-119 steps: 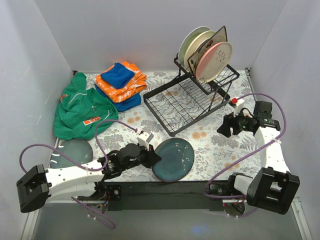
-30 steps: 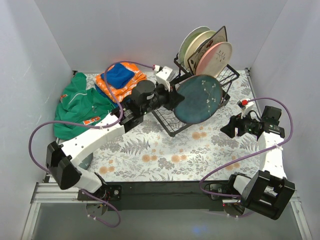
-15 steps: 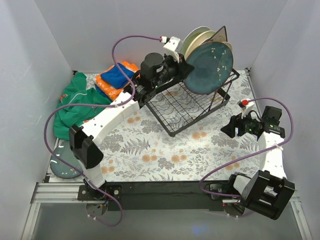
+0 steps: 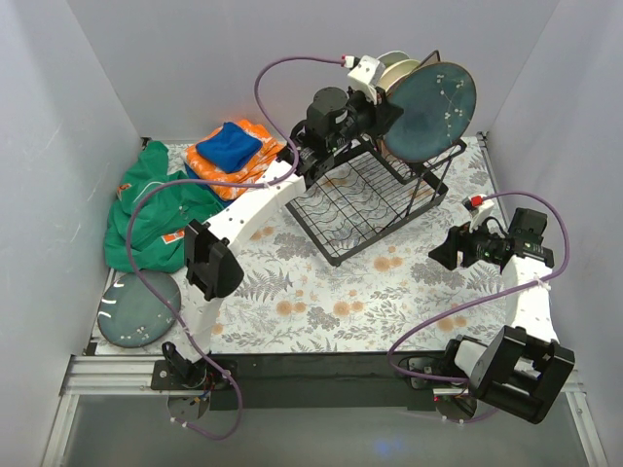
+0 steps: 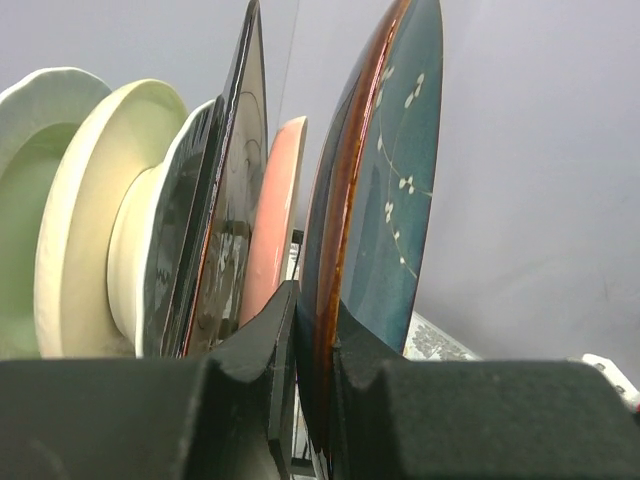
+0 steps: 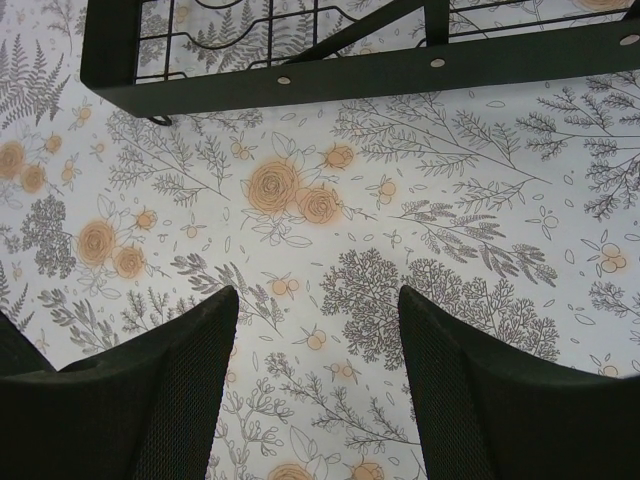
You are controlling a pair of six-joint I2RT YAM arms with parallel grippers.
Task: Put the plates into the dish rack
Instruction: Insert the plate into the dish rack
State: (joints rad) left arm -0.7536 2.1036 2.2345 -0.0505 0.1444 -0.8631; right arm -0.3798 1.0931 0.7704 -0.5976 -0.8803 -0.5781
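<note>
Two dark teal plates in view. The held teal plate (image 4: 431,110) is upright, clamped at its left rim by the left gripper (image 5: 315,322), fingers pinched narrow on the edge. It hangs over the raised back section of the black wire dish rack (image 4: 360,199), just beside the plates already standing there. Left wrist view shows the row edge-on: pale green plate (image 5: 18,200), cream plate (image 5: 90,220), dark square plate (image 5: 235,190), pink plate (image 5: 278,220), then the held one, a small gap from the pink. Cannot tell if its rim sits in a slot. The other teal plate (image 4: 136,308) lies flat at the table's near left corner. The right gripper (image 6: 318,300) is spread wide, holding nothing, above the flowered tablecloth (image 6: 450,250) just in front of the rack. Folded orange and blue cloths (image 4: 234,156) and a green garment (image 4: 156,209) are at far left.
</note>
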